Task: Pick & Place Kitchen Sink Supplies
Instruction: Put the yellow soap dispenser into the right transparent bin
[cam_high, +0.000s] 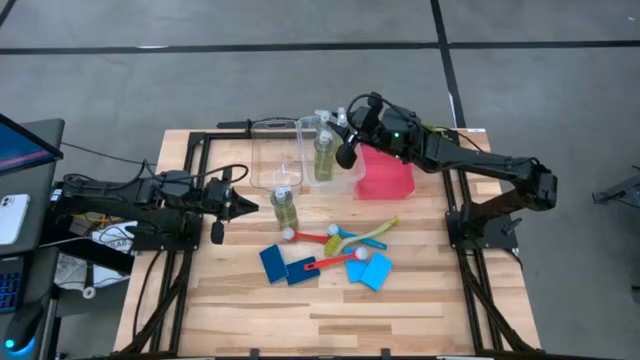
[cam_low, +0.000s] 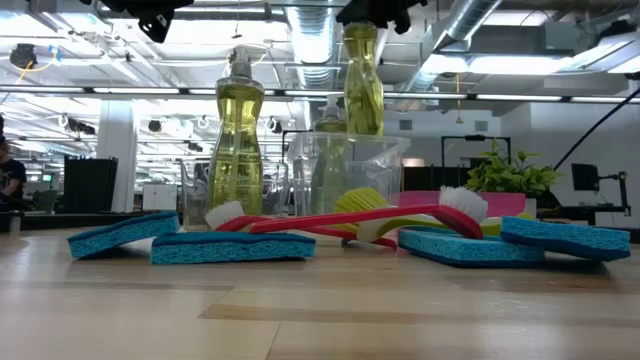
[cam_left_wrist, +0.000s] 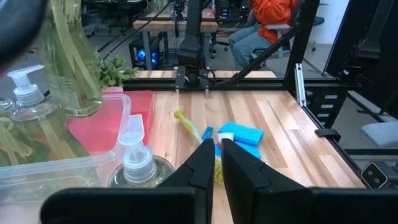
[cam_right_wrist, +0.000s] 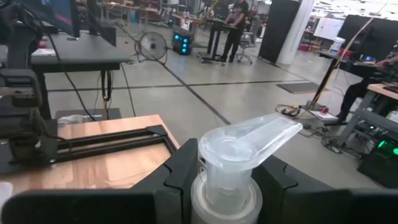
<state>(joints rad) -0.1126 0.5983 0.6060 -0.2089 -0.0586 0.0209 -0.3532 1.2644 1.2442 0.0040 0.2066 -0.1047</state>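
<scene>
The right gripper is clamped on the pump neck of a soap bottle, holding it over the clear bin beside the red tray. The left gripper, fingers nearly together and empty, points at another soap bottle standing on the table, near the brushes and blue sponges.

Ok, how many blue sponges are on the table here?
4 sponges, all near the brushes: two darker ones touching on the left, two lighter ones overlapping on the right. Another could hide beneath.
</scene>
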